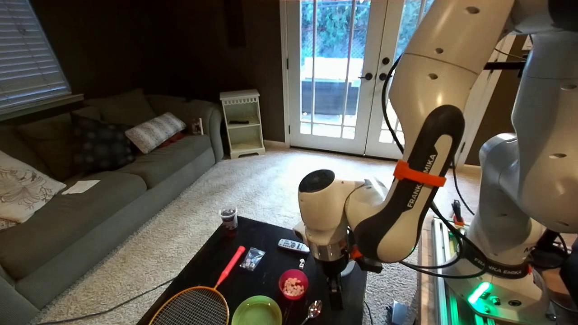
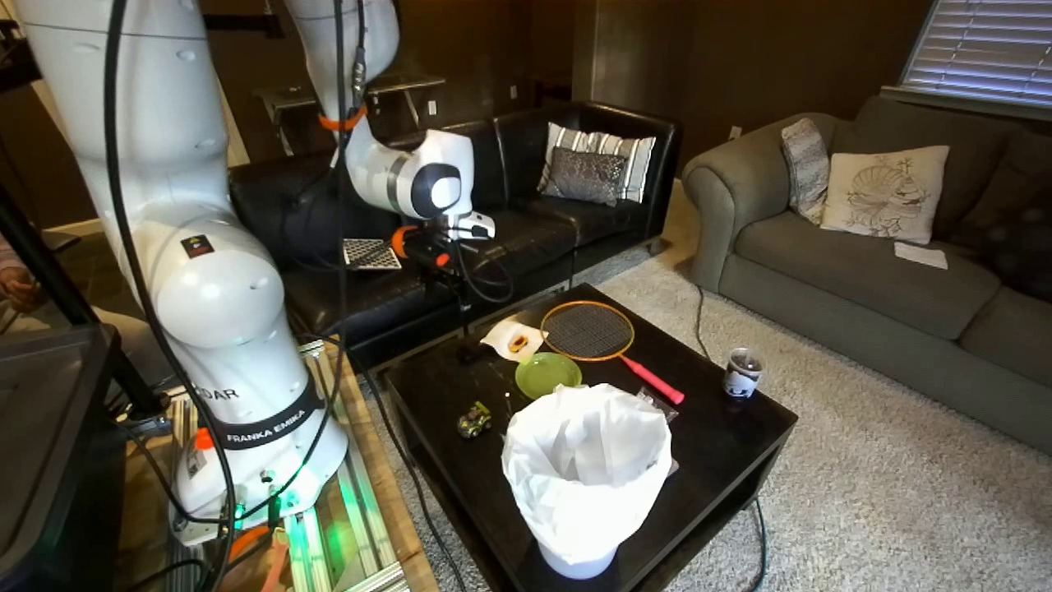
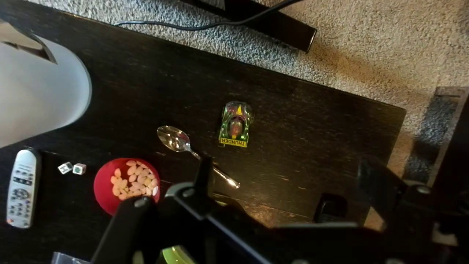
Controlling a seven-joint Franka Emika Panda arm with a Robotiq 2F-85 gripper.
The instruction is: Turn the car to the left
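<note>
A small green toy car (image 3: pixel 235 124) with a yellow strip reading THUNDER sits on the dark table (image 3: pixel 311 121) in the wrist view. It also shows in an exterior view (image 2: pixel 474 420), near the table edge closest to the robot base. In an exterior view (image 1: pixel 335 293) my gripper hangs over the table and the car does not show. My gripper (image 3: pixel 285 171) is open, its two fingers wide apart with nothing between them. The car lies beyond the fingertips in the wrist view, apart from them.
A spoon (image 3: pixel 174 138) lies beside the car, near a red bowl (image 3: pixel 104 185) of pale pieces. A white-lined bin (image 2: pixel 585 485), a green plate (image 2: pixel 548 374), a racket (image 2: pixel 588 330), a remote (image 3: pixel 22 189), dice (image 3: pixel 78 168) and a cup (image 2: pixel 742 374) stand or lie on the table.
</note>
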